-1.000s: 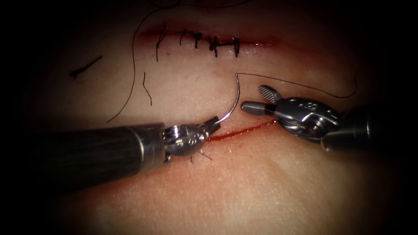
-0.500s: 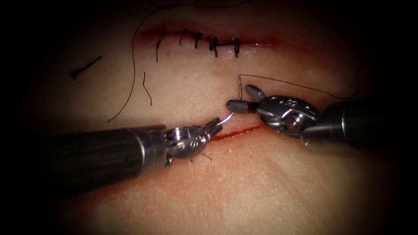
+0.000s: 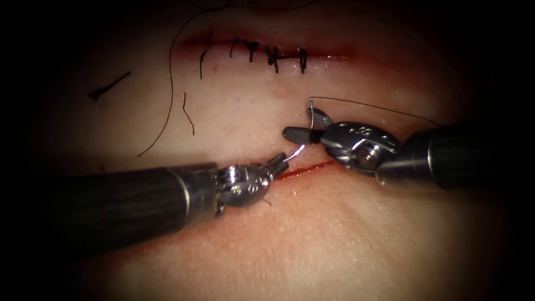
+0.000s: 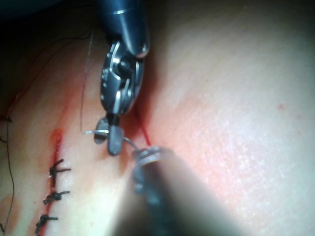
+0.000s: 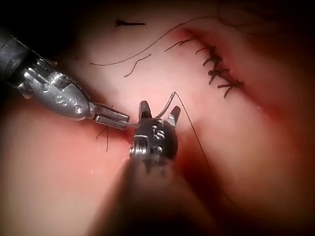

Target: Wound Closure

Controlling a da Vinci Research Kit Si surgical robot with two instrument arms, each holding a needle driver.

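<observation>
Holding the needle (image 3: pixel 301 146) near its tip, the left tool (image 3: pixel 277 162) is closed tight, clear of the tissue (image 3: pixel 345 234). At its 2 o'clock, the right tool (image 3: pixel 304 125) has wide jaws around the needle's middle, and holds nothing. Thread (image 3: pixel 373 108) trails from the needle's end.

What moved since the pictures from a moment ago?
The right tool slid left until its open jaws straddled the needle near its middle. The left tool kept its jaws shut on the needle near the tip, shifting only slightly. The needle stayed out of the tissue.
</observation>
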